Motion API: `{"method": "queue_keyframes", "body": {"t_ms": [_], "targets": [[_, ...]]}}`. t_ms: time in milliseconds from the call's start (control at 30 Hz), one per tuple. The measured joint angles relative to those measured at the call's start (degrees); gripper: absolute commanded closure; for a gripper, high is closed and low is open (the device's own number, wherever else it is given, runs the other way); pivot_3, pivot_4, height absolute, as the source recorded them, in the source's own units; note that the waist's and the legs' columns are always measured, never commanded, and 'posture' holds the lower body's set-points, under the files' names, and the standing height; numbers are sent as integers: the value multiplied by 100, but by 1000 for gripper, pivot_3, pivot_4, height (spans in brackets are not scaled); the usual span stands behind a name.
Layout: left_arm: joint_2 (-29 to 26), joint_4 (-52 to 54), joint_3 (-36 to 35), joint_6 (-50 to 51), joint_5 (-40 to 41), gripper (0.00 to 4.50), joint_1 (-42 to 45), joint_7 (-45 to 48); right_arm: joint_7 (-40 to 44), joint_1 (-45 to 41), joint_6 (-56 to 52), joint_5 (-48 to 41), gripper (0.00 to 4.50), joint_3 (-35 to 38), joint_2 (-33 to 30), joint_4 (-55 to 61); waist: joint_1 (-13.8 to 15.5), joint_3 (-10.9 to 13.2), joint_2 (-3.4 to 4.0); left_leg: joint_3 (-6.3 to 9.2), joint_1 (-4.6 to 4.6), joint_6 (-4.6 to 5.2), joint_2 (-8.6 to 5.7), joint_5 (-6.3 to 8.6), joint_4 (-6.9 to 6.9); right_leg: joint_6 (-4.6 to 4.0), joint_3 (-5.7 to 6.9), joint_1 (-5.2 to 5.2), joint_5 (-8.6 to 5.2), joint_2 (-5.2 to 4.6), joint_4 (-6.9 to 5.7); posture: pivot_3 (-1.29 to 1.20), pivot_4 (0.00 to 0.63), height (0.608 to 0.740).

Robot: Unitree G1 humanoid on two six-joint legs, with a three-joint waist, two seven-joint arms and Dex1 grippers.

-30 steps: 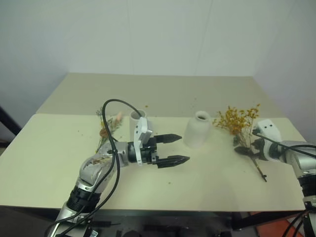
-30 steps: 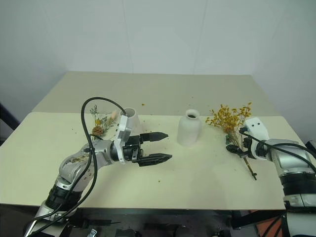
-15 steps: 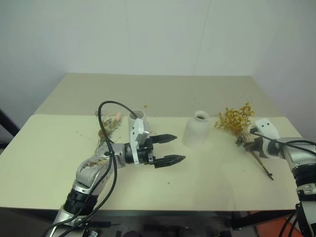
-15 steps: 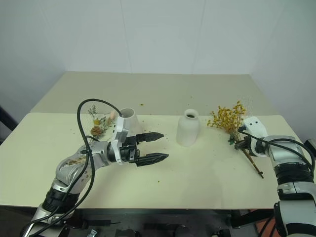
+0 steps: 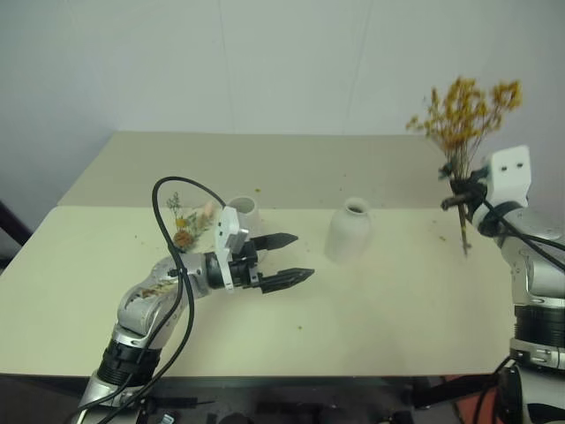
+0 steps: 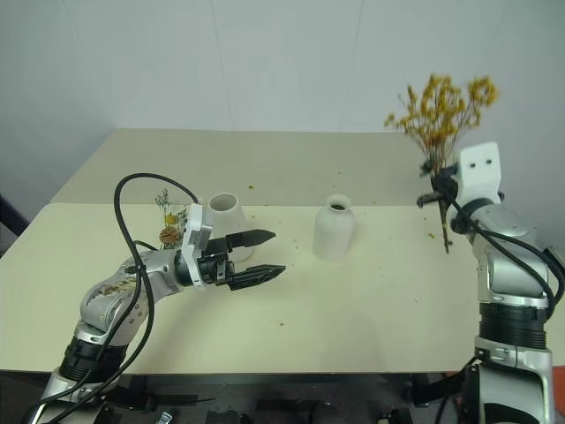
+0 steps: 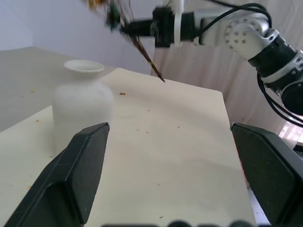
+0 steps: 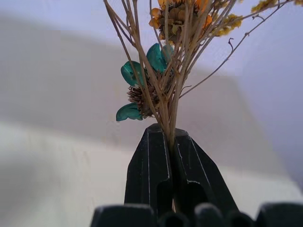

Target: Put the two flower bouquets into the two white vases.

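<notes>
Progress: 0 of 2 bouquets placed; both vases empty.

Yellow bouquet (image 5: 463, 110) lifted clear of table (image 5: 388, 300), stems pinched tight in right gripper (image 8: 171, 156), heads up, stem ends hanging below the grip. Held high at the table's right side, well apart from bottle vase (image 5: 350, 231), which stands upright mid-table.

Grey-green bouquet (image 5: 185, 225) lying on table at the left, just beside cone vase (image 5: 243, 212), partly hidden behind the left arm. Not yet picked up.

Left gripper (image 5: 284, 259) spread wide, empty, pointing level toward bottle vase, between the 2 vases.

Left to do, by judgement: carry yellow bunch over a vase mouth and lower stems in; then fetch and seat the grey-green bunch.
</notes>
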State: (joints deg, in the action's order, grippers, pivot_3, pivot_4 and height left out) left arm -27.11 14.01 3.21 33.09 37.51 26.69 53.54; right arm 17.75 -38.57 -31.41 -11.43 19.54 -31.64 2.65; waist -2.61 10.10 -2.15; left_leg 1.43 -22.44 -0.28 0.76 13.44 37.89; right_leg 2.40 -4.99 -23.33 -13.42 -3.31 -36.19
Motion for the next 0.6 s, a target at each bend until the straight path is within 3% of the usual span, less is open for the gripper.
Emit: {"method": "queue_keyframes", "body": {"t_ms": [200,300,600], "targets": [[-128,-7,0,23,-13,0,4,111,-685,-407,1518,-96,4473,68,812,291,19,1,2,2,-2,0,0,0,0,-2,3,-3,1,-2,1,0,150,740],[-143,-28,-14,25,-6,0,10,97,-782,-564,1998,-635,4473,378,1251,363,25,1,2,4,-3,0,1,0,0,-4,5,-2,2,-3,1,0,150,740],[89,35,-120,48,108,0,9,-110,-578,-153,2288,-1462,4473,151,1941,620,0,1,7,3,1,0,4,0,0,-9,4,-7,6,-2,-10,0,150,740]]}}
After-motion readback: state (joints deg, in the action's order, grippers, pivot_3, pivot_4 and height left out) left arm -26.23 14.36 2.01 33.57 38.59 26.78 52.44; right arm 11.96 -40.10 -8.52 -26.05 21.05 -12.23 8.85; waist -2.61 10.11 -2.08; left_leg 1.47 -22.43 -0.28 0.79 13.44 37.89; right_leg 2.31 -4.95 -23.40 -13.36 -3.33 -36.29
